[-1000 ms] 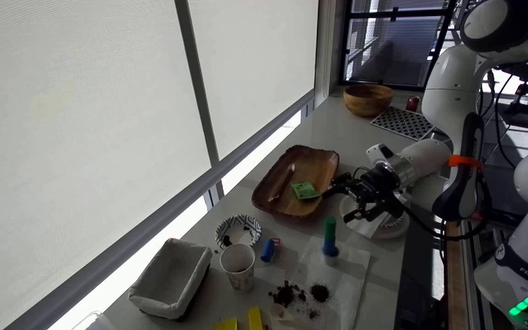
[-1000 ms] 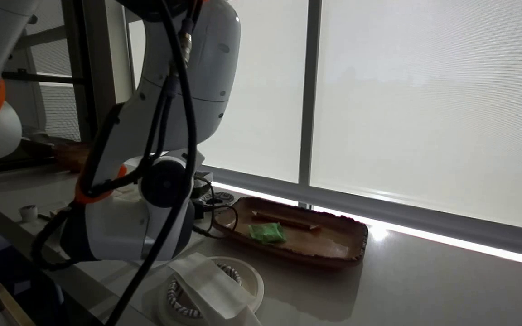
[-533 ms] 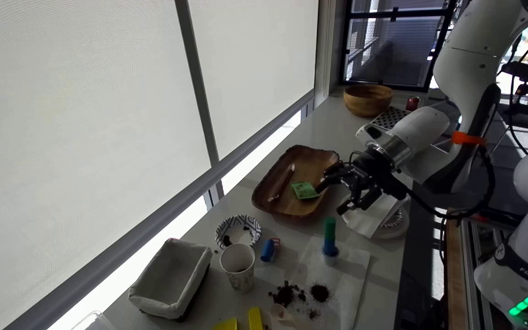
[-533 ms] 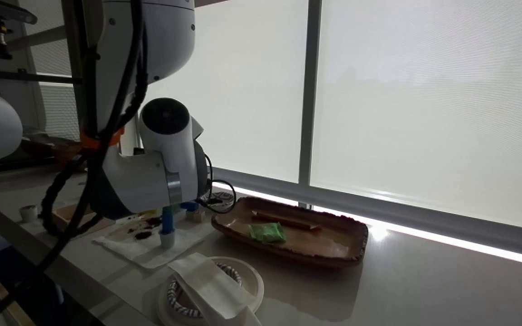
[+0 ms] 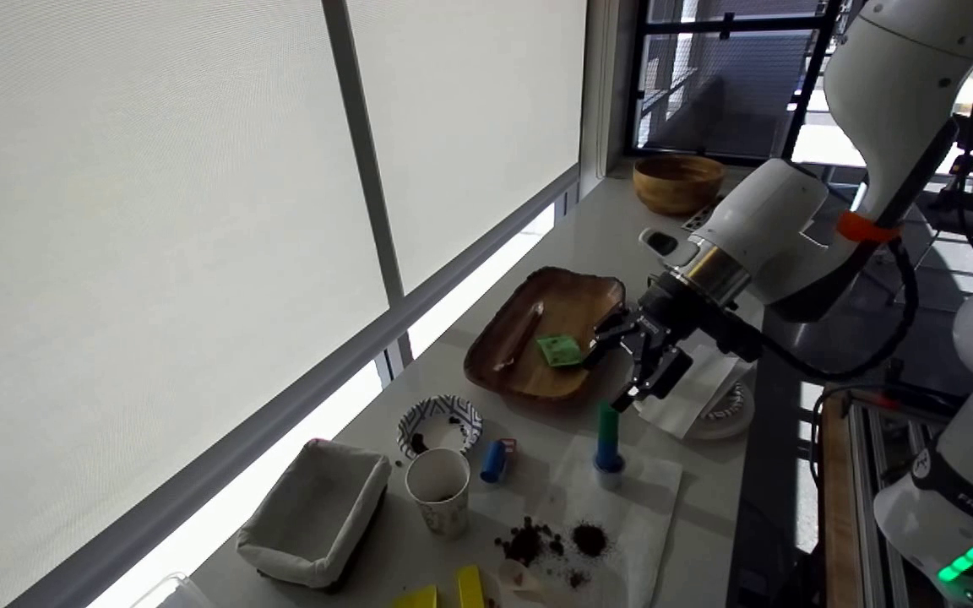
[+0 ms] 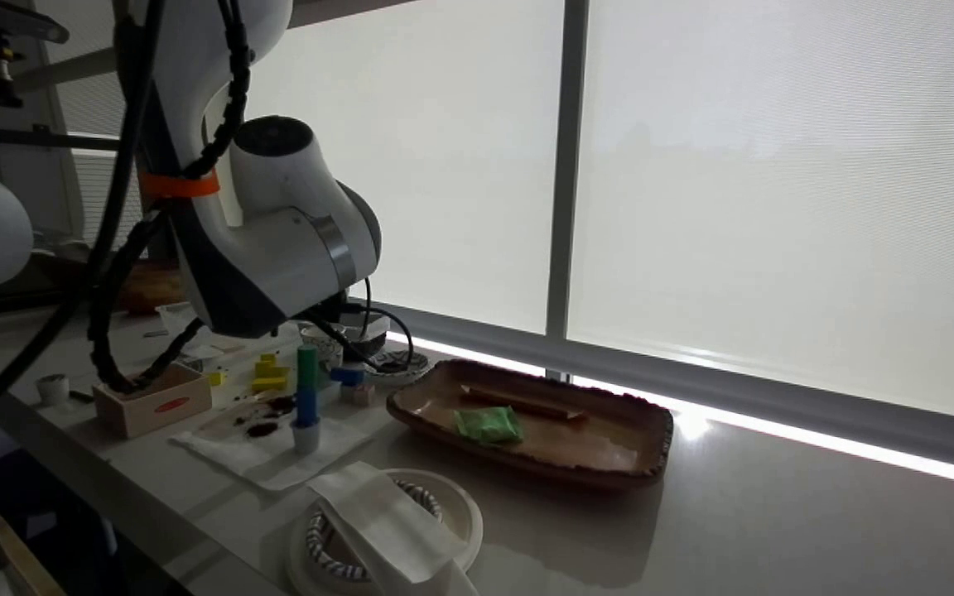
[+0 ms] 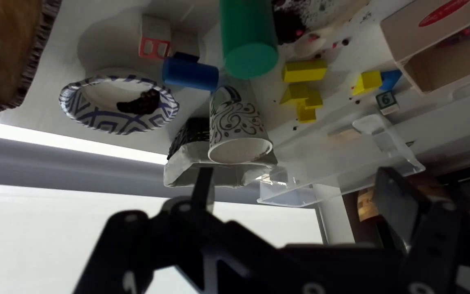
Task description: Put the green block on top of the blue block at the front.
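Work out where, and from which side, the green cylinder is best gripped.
I'd pinch the green cylinder across its round wall, near the top, probably coming down from above. It stands on end atop the upright blue block, its flat upper face uncovered; a high grip should disturb that block least.

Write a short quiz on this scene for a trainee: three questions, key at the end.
1. True or false: the green block stands on the upright blue block.
2. Which lies in the tray?
A) a yellow block
B) the green packet
C) the paper cup
3. Fill in "open" or "shut": the hand is ____.

Key: 1. true; 2. B; 3. open.
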Available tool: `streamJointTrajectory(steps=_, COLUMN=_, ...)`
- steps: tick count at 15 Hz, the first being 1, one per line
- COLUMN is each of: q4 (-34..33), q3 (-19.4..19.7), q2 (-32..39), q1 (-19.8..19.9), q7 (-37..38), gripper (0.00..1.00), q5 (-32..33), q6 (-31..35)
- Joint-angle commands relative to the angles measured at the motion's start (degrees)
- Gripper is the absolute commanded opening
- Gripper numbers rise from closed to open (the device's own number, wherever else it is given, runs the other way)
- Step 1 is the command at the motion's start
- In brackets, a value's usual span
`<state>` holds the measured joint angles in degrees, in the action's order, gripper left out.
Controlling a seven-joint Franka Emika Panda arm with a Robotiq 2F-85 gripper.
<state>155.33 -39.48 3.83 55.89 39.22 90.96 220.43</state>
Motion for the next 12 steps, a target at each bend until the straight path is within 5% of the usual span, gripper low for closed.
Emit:
streamJointTrajectory(steps=1, q4=-0.87, q3=-1.17, q2=-5.53, q1=-2.0, q7=15.0, gripper=1.0, q5=8.7, q6=-6.52)
streamJointTrajectory(steps=7, q4=0.57, q3=-3.22, q2=-10.76, q1=-2.89, q7=37.65, gripper=1.0, q5=29.62, q6=-10.56)
streamJointTrajectory(steps=12, q4=-6.19, q3=-10.44, q2=-22.52, q1=2.31, q7=54.95, gripper=1.0, q5=45.01, q6=1.42)
